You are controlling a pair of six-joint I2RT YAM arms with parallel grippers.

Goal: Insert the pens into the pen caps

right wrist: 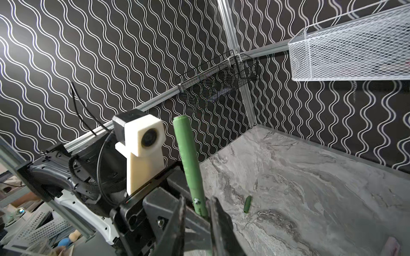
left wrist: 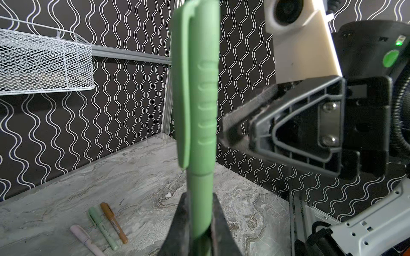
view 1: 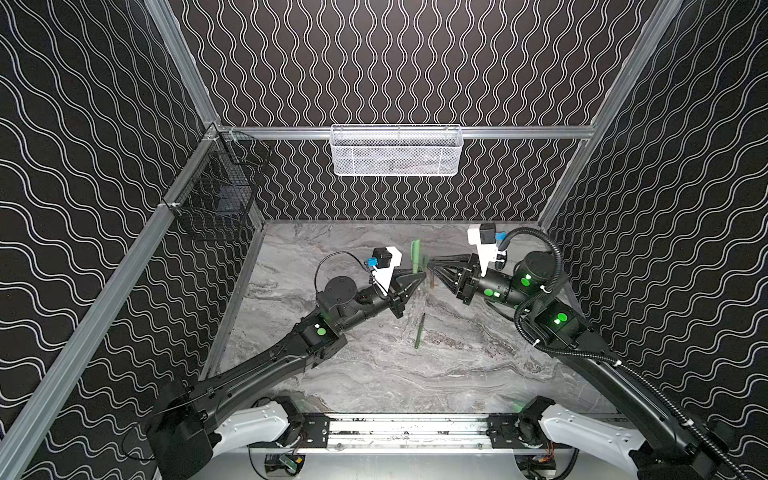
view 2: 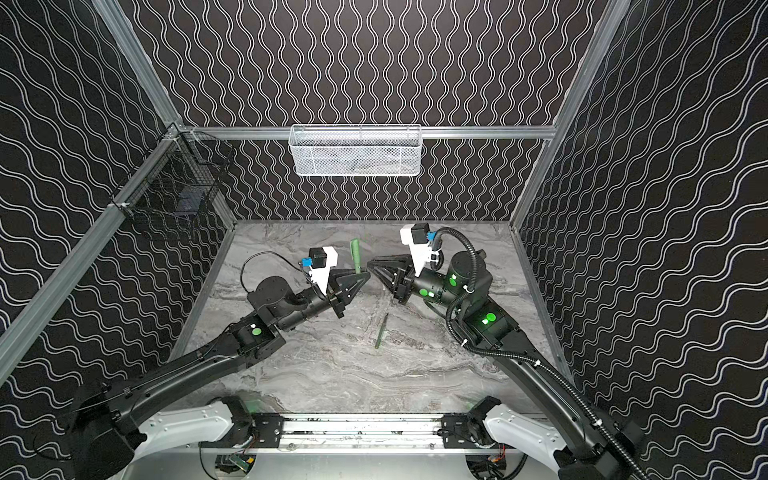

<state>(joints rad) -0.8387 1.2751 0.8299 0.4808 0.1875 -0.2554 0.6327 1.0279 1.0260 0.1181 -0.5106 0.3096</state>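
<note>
Both arms extended inward, forearms angled up, hands meeting tip to tip at mid-workspace. Left hand (view 1: pixel 422 276) was clamped tight on the lower barrel of an upright green pen (view 1: pixel 416 254). Right hand (view 1: pixel 430 263) pointed at it from just beside, jaws narrowly parted, gripping nothing.

Black wave-patterned walls (view 1: pixel 395 62); grey marbled tabletop (view 1: pixel 374 374), lower centre; white mesh basket (view 1: pixel 397 151), upper centre; black wire basket (view 1: pixel 220 187), left.

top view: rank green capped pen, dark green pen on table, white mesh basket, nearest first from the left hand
1. green capped pen: in the left hand
2. dark green pen: lying on marble table
3. white mesh basket: on patterned back wall
</note>
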